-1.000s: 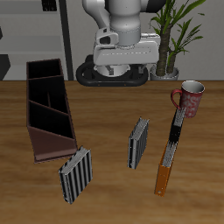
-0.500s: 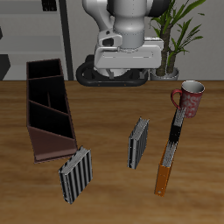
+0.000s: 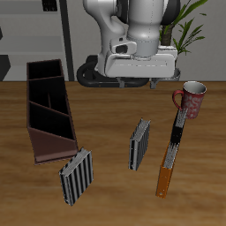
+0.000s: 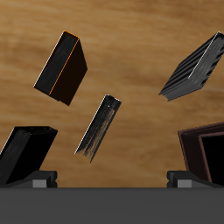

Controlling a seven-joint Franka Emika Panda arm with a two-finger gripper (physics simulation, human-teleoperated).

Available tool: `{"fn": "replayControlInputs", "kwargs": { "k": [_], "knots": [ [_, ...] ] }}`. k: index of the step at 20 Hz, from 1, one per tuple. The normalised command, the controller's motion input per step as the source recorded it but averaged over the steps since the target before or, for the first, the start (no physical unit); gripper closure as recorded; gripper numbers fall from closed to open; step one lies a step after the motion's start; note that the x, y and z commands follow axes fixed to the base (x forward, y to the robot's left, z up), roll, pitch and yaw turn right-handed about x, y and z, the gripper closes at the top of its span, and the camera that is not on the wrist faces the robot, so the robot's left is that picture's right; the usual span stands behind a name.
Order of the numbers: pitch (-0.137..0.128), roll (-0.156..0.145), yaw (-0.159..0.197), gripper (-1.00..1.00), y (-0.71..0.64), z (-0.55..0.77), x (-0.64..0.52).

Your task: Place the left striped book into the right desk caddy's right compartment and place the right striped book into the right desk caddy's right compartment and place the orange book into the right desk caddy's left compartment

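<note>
Tabletop (image 3: 106, 124), wood, carries everything. Right desk caddy (image 3: 46, 106): long maroon tray along one side, compartments bare. Orange book (image 3: 166, 175) stands upright, long axis running front to back, near the front edge. Right striped book (image 3: 76, 176) stands just off the caddy's front end. Left striped book (image 3: 139, 144) stands mid-table, cover edge-on in the wrist view (image 4: 99, 125).

Hand (image 4: 112, 179) is high above the tabletop, holding nothing; fingertips set well apart. The left striped book sits almost straight below, slightly forward, its long axis tilted across the finger gap. Likely needs wrist rotation before descent.
</note>
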Motion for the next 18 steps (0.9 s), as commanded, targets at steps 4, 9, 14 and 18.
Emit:
{"fn": "replayControlInputs", "kwargs": {
  "k": [4,9,14,18],
  "knots": [
    [-0.042,-0.025,-0.015,-1.0,0.07,0.03,0.23],
    [-0.03,0.002,-0.03,-1.0,-0.02,-0.02,0.3],
    [0.022,-0.008,-0.043,-1.0,-0.19,-0.25,0.3],
    [0.02,-0.015,-0.05,-1.0,-0.14,-0.2,0.15]
  ]
}}
